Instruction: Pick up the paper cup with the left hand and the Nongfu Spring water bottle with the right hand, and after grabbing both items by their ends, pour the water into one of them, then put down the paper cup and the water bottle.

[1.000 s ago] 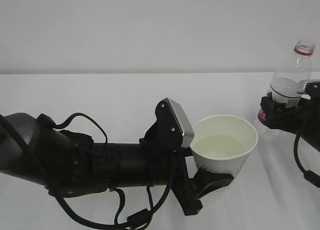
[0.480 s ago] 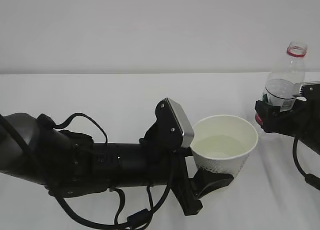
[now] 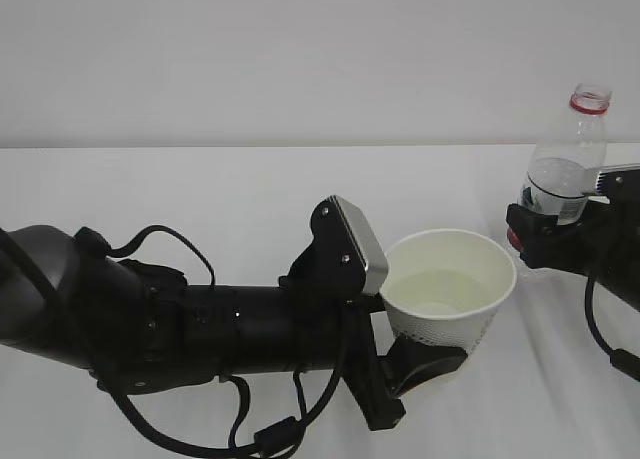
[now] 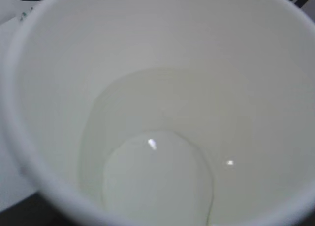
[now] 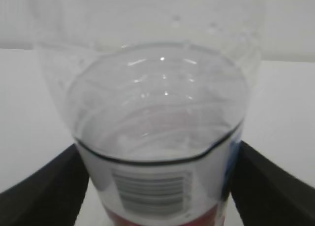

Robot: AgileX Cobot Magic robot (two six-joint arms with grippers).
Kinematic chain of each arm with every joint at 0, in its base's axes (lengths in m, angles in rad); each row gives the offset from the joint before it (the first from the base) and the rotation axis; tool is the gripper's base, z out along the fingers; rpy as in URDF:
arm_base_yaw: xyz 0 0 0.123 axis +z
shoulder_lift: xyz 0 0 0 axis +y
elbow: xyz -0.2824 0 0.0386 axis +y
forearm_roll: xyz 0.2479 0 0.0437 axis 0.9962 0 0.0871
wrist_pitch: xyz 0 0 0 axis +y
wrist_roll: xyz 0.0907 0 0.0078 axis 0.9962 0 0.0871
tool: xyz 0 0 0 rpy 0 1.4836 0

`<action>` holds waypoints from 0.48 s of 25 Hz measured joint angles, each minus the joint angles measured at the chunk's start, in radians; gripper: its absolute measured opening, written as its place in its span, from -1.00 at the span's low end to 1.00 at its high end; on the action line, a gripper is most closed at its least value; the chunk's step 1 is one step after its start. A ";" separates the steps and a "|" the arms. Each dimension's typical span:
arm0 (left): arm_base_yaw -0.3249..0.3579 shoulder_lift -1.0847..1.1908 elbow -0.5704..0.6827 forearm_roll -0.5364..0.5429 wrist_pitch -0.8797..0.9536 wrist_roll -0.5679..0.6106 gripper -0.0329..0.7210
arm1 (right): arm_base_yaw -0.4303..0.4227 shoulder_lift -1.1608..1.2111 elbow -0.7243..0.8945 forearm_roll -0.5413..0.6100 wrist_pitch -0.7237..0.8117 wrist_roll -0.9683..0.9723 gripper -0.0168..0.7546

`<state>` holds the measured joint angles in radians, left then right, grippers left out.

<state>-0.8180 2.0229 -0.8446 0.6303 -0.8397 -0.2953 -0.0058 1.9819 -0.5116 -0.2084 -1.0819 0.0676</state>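
There were two claws of mine at work, one cup and one bottle, all over a white table (image 3: 250, 189).

My left claw (image 3: 430, 354) sat low and just right of centre in the outside view, clamped on the lower wall of the single paper cup (image 3: 450, 289). The cup stood upright in that grip, mouth up. One grey block (image 3: 358, 244) on my wrist lay just beside the cup's rim on its left. From my left wrist, the cup filled the whole frame, with a shallow pool of clear water (image 4: 157, 177) lying at its bottom.

My right claw (image 3: 545, 234) was at the right edge of the outside view, around the lower part of the one plastic bottle (image 3: 570, 169). The bottle stood upright with no cap on its neck, close by the cup. From my right wrist, my two black fingers (image 5: 44, 191) flanked its label, one on each side, and some water lay inside above the label. Whether those fingers pressed the bottle or stood just clear, I could not tell.
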 joint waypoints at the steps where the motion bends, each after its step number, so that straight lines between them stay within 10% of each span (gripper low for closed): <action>1: 0.000 0.000 0.000 0.000 0.000 0.000 0.42 | 0.000 0.000 0.000 -0.001 0.000 0.000 0.76; 12: 0.000 0.000 0.000 0.000 0.000 0.000 0.42 | 0.000 0.000 0.113 0.000 -0.055 0.000 0.76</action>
<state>-0.8180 2.0229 -0.8446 0.6303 -0.8397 -0.2953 -0.0058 1.9819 -0.3989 -0.2088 -1.1367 0.0676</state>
